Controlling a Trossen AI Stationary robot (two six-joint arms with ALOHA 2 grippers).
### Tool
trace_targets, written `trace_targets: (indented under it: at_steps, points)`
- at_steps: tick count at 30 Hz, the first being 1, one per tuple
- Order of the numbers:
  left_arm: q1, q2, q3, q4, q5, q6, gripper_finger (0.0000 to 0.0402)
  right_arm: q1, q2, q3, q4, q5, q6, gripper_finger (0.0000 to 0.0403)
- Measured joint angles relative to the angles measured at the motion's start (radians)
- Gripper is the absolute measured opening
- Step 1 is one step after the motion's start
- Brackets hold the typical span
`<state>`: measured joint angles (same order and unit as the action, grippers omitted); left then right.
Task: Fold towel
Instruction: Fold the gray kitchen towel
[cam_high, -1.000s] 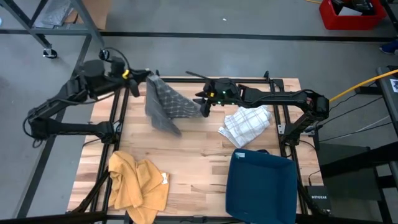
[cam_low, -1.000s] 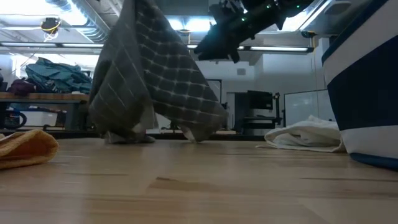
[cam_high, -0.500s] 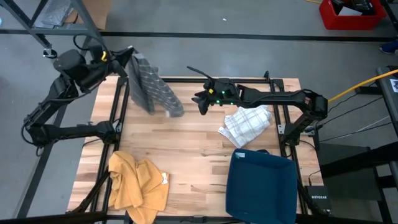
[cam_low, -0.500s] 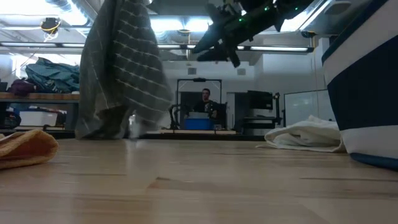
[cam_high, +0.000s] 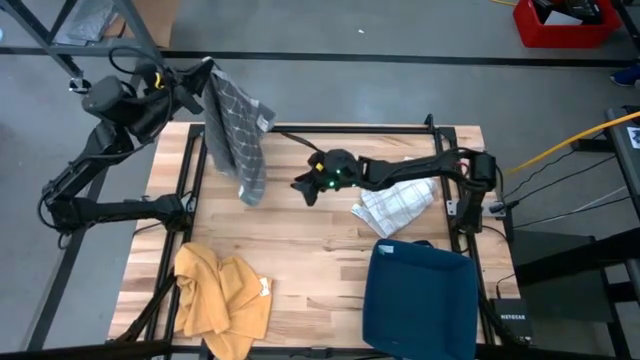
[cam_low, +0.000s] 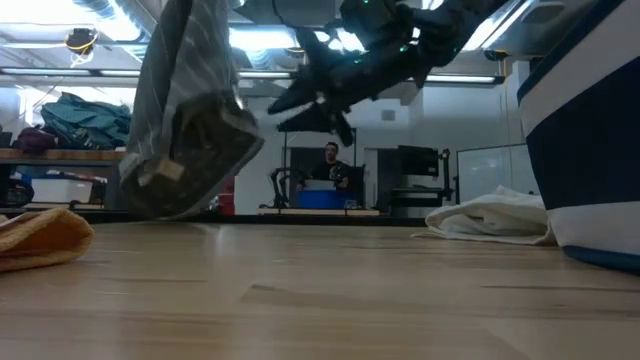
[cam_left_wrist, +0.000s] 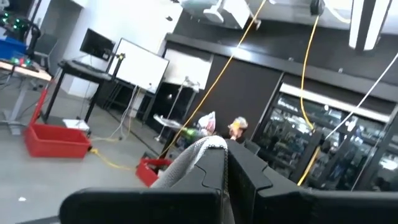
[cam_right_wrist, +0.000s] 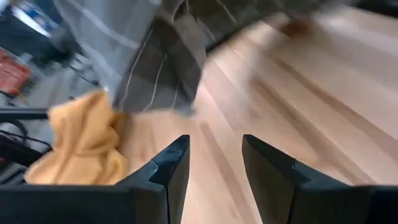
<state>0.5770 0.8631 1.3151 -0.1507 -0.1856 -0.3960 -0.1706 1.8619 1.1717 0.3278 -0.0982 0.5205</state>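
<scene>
Left gripper (cam_high: 197, 80) clamps grey checked towel (cam_high: 236, 125) above table's (cam_high: 310, 250) far-left corner; right gripper (cam_high: 300, 186) parted, empty, mid-table.

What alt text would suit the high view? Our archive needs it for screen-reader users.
The left gripper holds a grey checked towel hanging over the wooden table, while the right gripper, open, reaches toward it.

In the upper left of the frame the left pincer (cam_high: 200, 78) holds up the grey checked towel (cam_high: 236, 130), while the right pincer (cam_high: 302, 186) hangs over the middle of the wooden worktop (cam_high: 310, 250), near a white checked cloth (cam_high: 398, 198), a yellow cloth (cam_high: 220, 300) and a blue bin (cam_high: 420, 300).
</scene>
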Motion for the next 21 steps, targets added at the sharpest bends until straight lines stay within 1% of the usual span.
trace_targets:
  at_steps: [2, 5, 9, 14, 17, 21]
  points:
    - [0.000, 0.009, 0.000, 0.026, -0.001, -0.001, 0.0000, 0.013, 0.028, 0.000, 0.098, 0.004, 0.000, 0.0151]
    - [0.000, 0.021, 0.000, 0.071, -0.001, -0.001, 0.0000, 0.032, 0.060, 0.001, 0.195, 0.019, -0.001, 0.0151]
    - [0.000, 0.040, 0.000, 0.116, -0.001, 0.000, 0.0000, 0.063, 0.087, 0.001, 0.234, 0.043, 0.000, 0.0151]
    - [0.000, 0.062, 0.000, 0.131, 0.000, 0.003, 0.0000, 0.109, 0.118, 0.001, 0.295, 0.046, 0.017, 0.0151]
    - [0.000, 0.073, 0.000, 0.132, 0.005, 0.003, 0.0000, 0.130, 0.125, 0.001, 0.329, 0.091, -0.001, 0.0151]
    - [0.000, 0.076, 0.000, 0.129, 0.058, -0.017, 0.0000, 0.130, 0.124, 0.001, 0.367, 0.163, -0.024, 0.0151]
